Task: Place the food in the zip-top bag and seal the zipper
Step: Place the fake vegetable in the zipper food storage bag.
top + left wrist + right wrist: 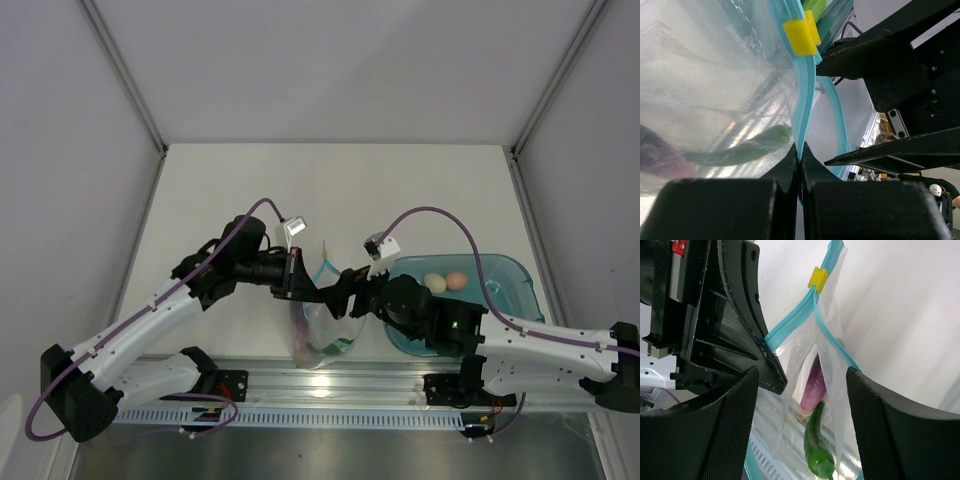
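**Desk:** Where is the bag, and what have you got hold of?

**Operator:** The small clear crinkly zip-top bag hangs between my two arms, near the front edge of the white tabletop. My left jaws are pressed together on one lip of its light blue zipper strip, below the little yellow slider clip. My right jaws stand apart with the other lip between them, not yet gripped.

**Desk:** What's inside?

**Operator:** I can see the dark purple toy eggplant and the dark green toy pepper lying low in the bag. The cream toy egg and the pink toy egg sit side by side in the translucent teal tray to my right. I can't make out the cucumber for certain.

**Desk:** So eggs next?

**Operator:** That's my reading. I'd hold the left pinch firm so the mouth gapes. I'd lift the right arm straight up so it clears the far lip without dragging it. The eggs look smooth and round, so I'd take each across its middle. I'd let go low inside the opening, because a high drop could bounce off the strip.
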### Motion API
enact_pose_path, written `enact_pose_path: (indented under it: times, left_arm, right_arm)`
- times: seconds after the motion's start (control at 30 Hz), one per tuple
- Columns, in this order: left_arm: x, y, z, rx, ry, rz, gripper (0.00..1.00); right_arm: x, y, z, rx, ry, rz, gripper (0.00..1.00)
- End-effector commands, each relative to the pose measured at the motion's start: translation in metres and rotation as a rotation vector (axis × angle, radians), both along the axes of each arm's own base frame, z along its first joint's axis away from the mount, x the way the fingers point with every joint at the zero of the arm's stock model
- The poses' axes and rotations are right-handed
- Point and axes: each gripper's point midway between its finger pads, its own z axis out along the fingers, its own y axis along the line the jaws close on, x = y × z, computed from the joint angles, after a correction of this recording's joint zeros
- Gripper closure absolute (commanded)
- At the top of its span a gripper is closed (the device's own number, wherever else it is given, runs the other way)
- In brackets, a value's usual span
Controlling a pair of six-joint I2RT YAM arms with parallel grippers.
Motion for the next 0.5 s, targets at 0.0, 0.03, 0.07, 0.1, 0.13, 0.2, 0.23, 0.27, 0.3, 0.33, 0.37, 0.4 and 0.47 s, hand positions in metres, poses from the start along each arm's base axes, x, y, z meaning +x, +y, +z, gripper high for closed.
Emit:
enact_pose_path:
  times: [0.0,0.03,0.07,0.1,0.13,0.2,0.23,0.27,0.3,0.33,0.37,0.4,0.47]
  left_arm:
    - [0.001,-0.002,0.018,-0.034,-0.048,-0.006,0.99]
    - [0.001,-0.002,0.018,-0.036,-0.050,-0.006,0.99]
    - [0.001,-0.002,0.016,-0.033,-0.048,-0.006,0.99]
    - [0.001,-0.002,0.017,-0.035,-0.050,-0.006,0.99]
    - [0.001,-0.002,0.017,-0.033,-0.048,-0.006,0.99]
    - [0.001,-0.002,0.016,-0.031,-0.049,-0.007,0.99]
    - [0.001,-0.003,0.015,-0.029,-0.048,-0.008,0.99]
    - [0.002,-0.003,0.017,-0.031,-0.050,-0.006,0.99]
    - [0.003,-0.003,0.016,-0.030,-0.050,-0.007,1.00]
    - [0.003,-0.003,0.016,-0.030,-0.051,-0.007,0.99]
    - [0.003,-0.004,0.016,-0.027,-0.050,-0.007,1.00]
    - [0.004,-0.004,0.016,-0.027,-0.050,-0.006,0.99]
    - [0.004,-0.005,0.015,-0.026,-0.048,-0.008,0.99]
  right_arm:
    - [0.002,-0.005,0.027,0.033,-0.033,-0.029,0.28]
    - [0.002,-0.009,0.033,0.043,-0.040,-0.032,0.28]
    - [0.003,-0.012,0.035,0.040,-0.042,-0.039,0.28]
    - [0.003,-0.015,0.038,0.043,-0.044,-0.044,0.28]
    - [0.004,-0.019,0.042,0.045,-0.050,-0.059,0.28]
    - [0.005,-0.030,0.053,0.056,-0.059,-0.078,0.28]
    - [0.007,-0.036,0.057,0.061,-0.065,-0.103,0.28]
    - [0.007,-0.045,0.060,0.065,-0.062,-0.120,0.28]
    - [0.008,-0.051,0.065,0.075,-0.061,-0.140,0.28]
    - [0.009,-0.057,0.067,0.081,-0.059,-0.162,0.28]
    - [0.013,-0.069,0.066,0.066,-0.058,-0.207,0.29]
    - [0.014,-0.079,0.073,0.099,-0.048,-0.243,0.29]
    - [0.023,-0.105,0.068,0.075,-0.042,-0.357,0.30]
